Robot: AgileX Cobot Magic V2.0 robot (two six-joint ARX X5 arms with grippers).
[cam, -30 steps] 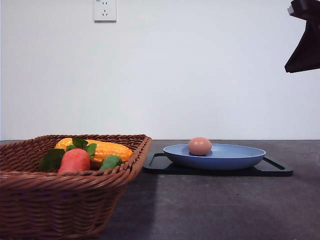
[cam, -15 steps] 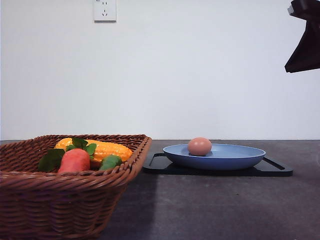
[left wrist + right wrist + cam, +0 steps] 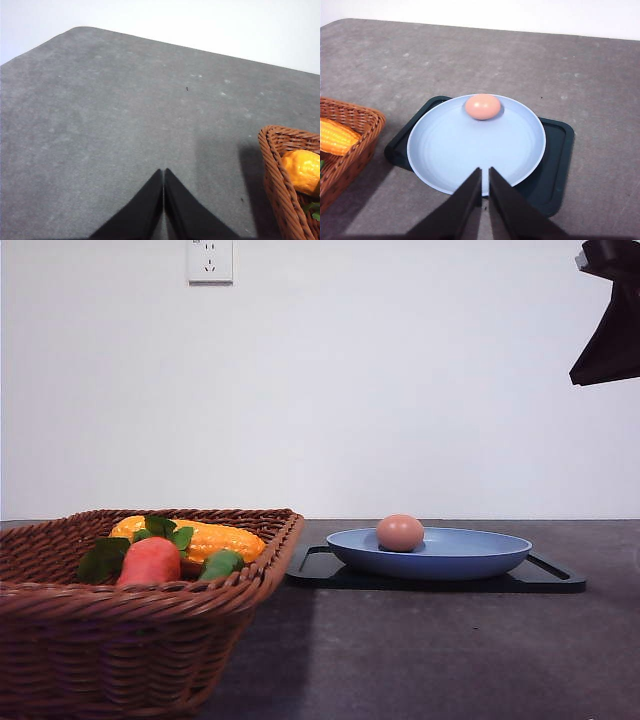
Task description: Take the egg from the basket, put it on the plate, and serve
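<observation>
Egg [image 3: 482,106] at rest on the blue plate [image 3: 470,150], ahead of the right end effector [image 3: 485,175], whose fingers are nearly together with a thin gap and hold nothing. The plate sits on a black tray [image 3: 555,165] on the grey tabletop [image 3: 600,90]. Wicker basket [image 3: 130,640], to the left of the plate, carries a toy corn cob [image 3: 215,538] and a red-orange carrot toy [image 3: 150,560]. Left end effector [image 3: 163,175], fingers pressed together, hangs over bare tabletop beside the basket. Nothing has shifted from the earlier frames.
</observation>
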